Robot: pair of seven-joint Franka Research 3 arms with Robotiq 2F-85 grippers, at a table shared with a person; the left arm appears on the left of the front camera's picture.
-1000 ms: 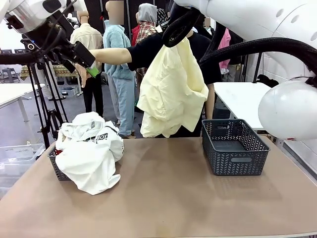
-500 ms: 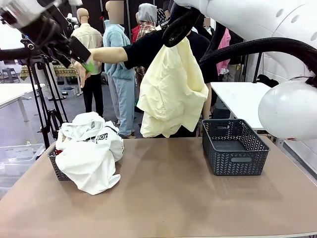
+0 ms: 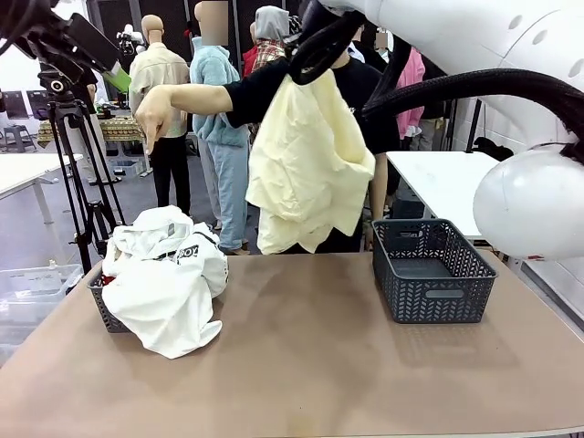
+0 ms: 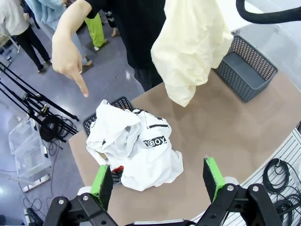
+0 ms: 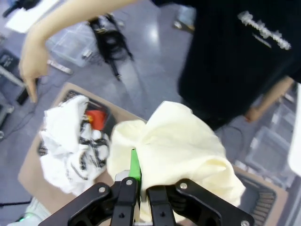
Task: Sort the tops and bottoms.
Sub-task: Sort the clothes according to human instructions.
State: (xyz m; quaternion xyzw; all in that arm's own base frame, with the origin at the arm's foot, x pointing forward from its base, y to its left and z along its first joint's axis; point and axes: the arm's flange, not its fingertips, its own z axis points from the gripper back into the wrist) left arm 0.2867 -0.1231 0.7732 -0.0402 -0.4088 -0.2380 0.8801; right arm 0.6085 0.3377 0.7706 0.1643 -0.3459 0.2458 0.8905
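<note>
A pile of tops, with a white T-shirt point(image 3: 166, 274) point(image 4: 136, 148) point(image 5: 66, 146) with black lettering on top and a bit of red-orange cloth point(image 5: 96, 116) under it, fills the left dark basket point(image 3: 102, 308). My right gripper point(image 3: 315, 47) point(image 5: 136, 175) is shut on a pale yellow garment point(image 3: 306, 164) point(image 4: 193, 44) point(image 5: 178, 146) that hangs high over the table's far edge. Raised at the top left, my left gripper point(image 3: 111, 73) point(image 4: 157, 181) is open and holds nothing. A person's hand point(image 3: 152, 114) point(image 4: 70, 52) point(image 5: 32, 63) points down at the left basket.
An empty dark basket point(image 3: 431, 271) point(image 4: 247, 68) stands at the table's right. The person in a black shirt point(image 3: 274, 87) stands behind the far edge. A tripod point(image 3: 78, 173) stands at the left beyond the table.
My left arm has risen up and to the left. The yellow garment has shifted a little to the left with my right gripper. The person's pointing hand now shows clear of the left gripper.
</note>
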